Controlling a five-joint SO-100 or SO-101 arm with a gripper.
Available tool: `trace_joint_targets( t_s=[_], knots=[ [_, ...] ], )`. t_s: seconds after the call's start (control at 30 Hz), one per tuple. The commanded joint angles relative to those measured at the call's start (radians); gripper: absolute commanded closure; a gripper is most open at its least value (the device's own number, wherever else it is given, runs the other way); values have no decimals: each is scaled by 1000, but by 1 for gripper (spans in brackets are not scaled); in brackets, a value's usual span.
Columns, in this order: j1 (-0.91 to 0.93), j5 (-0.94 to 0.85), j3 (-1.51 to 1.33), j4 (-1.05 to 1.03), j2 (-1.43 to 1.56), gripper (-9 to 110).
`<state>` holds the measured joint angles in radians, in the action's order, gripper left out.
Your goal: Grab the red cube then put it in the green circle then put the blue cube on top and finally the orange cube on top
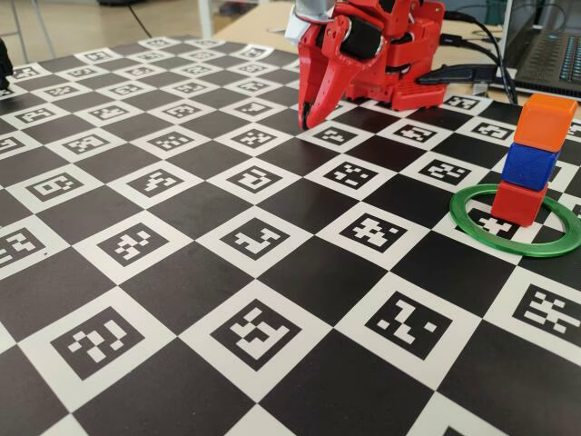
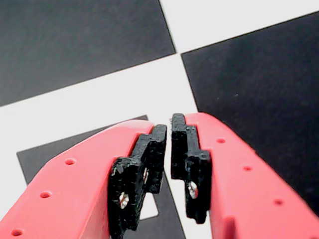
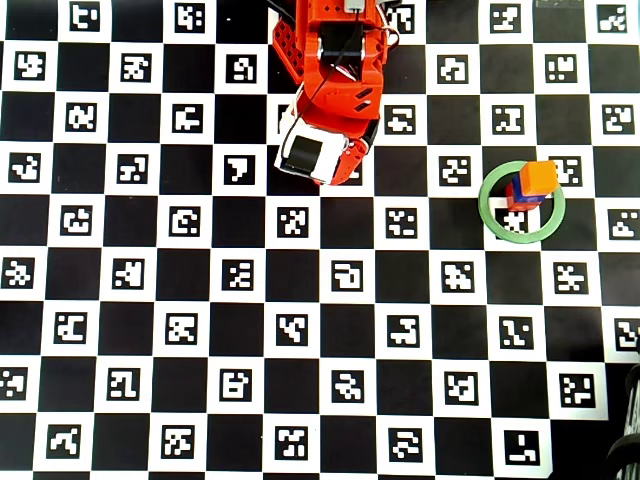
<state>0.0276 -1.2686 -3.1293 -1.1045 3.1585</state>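
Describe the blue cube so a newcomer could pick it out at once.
On the checkerboard of black squares and white marker tiles, find the green circle on the right side of the fixed view. A three-cube tower stands inside it. The blue cube is the middle one, resting on the red cube and carrying the orange cube.

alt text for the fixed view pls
A small orange plastic cube tops a blue plastic cube on a red plastic cube inside a thin green plastic ring. The red robot hand rests at the back, near the centre, near-closed, empty, over the checkered marker board.

Checkered marker board [image 1: 182, 272]; laptop [image 1: 549, 54] and cables [image 1: 481, 41] behind.
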Motion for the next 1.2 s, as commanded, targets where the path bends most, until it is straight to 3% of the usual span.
trace_joint_targets(
  t_s=[0.0,0.3,0.5,1.17],
  knots=[
    [-11,-2,-38,-61,80,108],
    [-28,3,-38,-233,201,108],
    [-35,-80,-40,-244,201,108],
    [-34,-81,-40,-244,201,108]
  ],
)
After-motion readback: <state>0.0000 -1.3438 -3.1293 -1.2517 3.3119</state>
